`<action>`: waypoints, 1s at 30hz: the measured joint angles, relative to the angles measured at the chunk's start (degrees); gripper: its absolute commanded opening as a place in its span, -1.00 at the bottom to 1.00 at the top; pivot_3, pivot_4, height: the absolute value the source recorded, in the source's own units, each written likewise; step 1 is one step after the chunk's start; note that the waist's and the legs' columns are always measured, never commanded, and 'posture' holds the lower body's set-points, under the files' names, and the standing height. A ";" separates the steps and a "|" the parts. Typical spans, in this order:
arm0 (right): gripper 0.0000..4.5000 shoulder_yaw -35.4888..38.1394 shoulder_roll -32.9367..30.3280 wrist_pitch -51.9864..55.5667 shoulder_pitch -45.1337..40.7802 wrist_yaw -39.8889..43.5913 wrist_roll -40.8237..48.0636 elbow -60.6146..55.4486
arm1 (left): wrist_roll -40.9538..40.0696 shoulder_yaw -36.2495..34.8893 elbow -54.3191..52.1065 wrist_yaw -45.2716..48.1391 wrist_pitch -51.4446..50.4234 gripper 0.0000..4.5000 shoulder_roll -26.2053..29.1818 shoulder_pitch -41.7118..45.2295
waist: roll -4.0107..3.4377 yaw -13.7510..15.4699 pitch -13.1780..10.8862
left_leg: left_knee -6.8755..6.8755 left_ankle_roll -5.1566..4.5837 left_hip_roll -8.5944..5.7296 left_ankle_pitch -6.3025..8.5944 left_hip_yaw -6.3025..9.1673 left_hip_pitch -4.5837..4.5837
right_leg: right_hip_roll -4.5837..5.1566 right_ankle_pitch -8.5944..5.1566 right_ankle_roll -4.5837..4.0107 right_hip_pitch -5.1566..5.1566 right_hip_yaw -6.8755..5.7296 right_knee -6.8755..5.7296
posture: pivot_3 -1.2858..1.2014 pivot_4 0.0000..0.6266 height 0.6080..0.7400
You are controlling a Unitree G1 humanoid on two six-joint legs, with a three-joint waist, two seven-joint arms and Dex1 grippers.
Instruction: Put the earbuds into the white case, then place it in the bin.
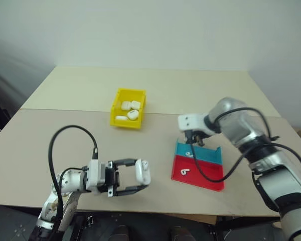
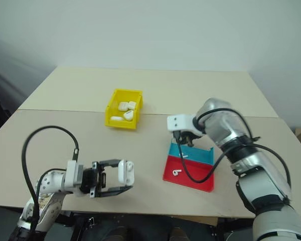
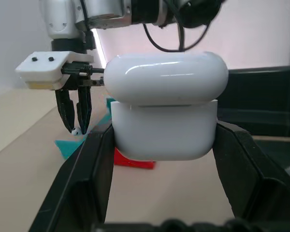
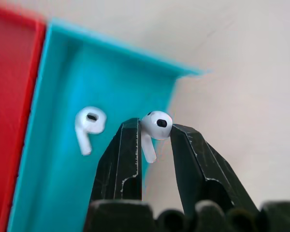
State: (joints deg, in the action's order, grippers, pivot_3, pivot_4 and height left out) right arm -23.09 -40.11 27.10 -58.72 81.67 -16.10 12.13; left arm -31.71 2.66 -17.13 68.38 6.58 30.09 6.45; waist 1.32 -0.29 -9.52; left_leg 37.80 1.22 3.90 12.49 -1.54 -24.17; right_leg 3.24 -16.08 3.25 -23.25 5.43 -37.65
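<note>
1. right gripper (image 4: pixel 152 137) pinches one earbud (image 4: pixel 154 126) above the teal tray (image 4: pixel 87 96); a second earbud (image 4: pixel 88 125) lies there.
2. left gripper (image 1: pixel 139 179) clamps the white case (image 1: pixel 143 171), lid ajar, near the table's (image 1: pixel 190 90) front edge.
3. step: loading earbuds. next: seat it in the case; yellow bin (image 1: pixel 128 108) waits mid-table.

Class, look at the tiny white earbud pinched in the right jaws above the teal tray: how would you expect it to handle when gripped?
The earbud looks glossy and rounded, so it is probably slippery and could pop out of the right gripper. It is caught only at its bulb, stem hanging free, so it may swivel. Being tiny, it is likely very light.
</note>
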 measured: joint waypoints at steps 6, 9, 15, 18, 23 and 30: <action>-0.53 17.55 -3.62 23.14 5.84 -1.02 13.18 -22.52 | -3.91 -0.09 -3.53 -3.42 -5.29 0.23 -1.40 3.98 | 0.01 -0.26 0.01 | 0.01 0.00 0.00 0.00 0.04 0.08 | -0.03 0.00 0.00 0.08 0.00 -0.01 | 0.03 -0.52 1.00; -0.53 26.85 -0.01 34.76 8.22 -3.94 20.97 -31.49 | -4.92 0.10 -4.21 -5.00 -7.90 0.23 -2.27 6.38 | 0.00 -0.62 0.01 | 0.02 0.00 -0.02 0.00 0.05 0.12 | -0.04 0.01 0.01 0.10 0.04 -0.07 | 0.03 -0.52 1.00; -0.53 47.47 10.25 54.69 8.48 -8.92 36.15 -47.24 | -6.97 0.22 -4.59 -5.97 -10.90 0.23 -3.33 9.81 | 0.00 -0.57 0.01 | 0.02 0.00 -0.03 0.00 0.12 0.11 | -0.05 0.01 0.01 0.16 -0.01 0.00 | 0.03 -0.52 1.00; -0.53 55.20 16.16 62.17 7.95 -11.17 42.30 -51.11 | -7.10 0.28 -4.43 -5.44 -11.40 0.23 -3.78 10.82 | -0.01 -0.52 0.02 | 0.02 0.00 -0.03 0.00 0.13 0.11 | -0.06 0.01 0.01 0.16 -0.03 -0.03 | 0.03 -0.52 1.00; -0.53 62.73 21.05 64.93 9.42 -18.38 56.48 -55.02 | -7.57 0.54 -3.52 -4.23 -11.78 0.23 -4.89 11.71 | -0.01 -0.55 0.02 | 0.01 0.00 -0.03 0.00 0.13 0.11 | -0.05 0.01 0.02 0.18 -0.03 0.00 | 0.03 -0.52 1.00; -0.53 64.70 24.20 64.88 12.95 -29.02 71.89 -56.72 | -7.61 0.67 -2.15 -3.84 -11.90 0.23 -6.18 13.49 | -0.01 -0.76 0.02 | 0.01 0.00 -0.03 0.00 0.15 0.10 | -0.06 0.01 0.02 0.17 -0.02 -0.01 | 0.03 -0.52 1.00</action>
State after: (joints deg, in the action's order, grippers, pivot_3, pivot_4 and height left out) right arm 41.61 -15.91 91.98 -45.76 52.65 55.79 -44.59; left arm -39.32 3.33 -19.28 64.54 -5.32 23.91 19.93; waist 1.31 -1.05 -9.50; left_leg 37.81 1.21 3.87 12.49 -1.39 -24.08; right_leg 3.18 -16.08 3.27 -23.09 5.41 -37.66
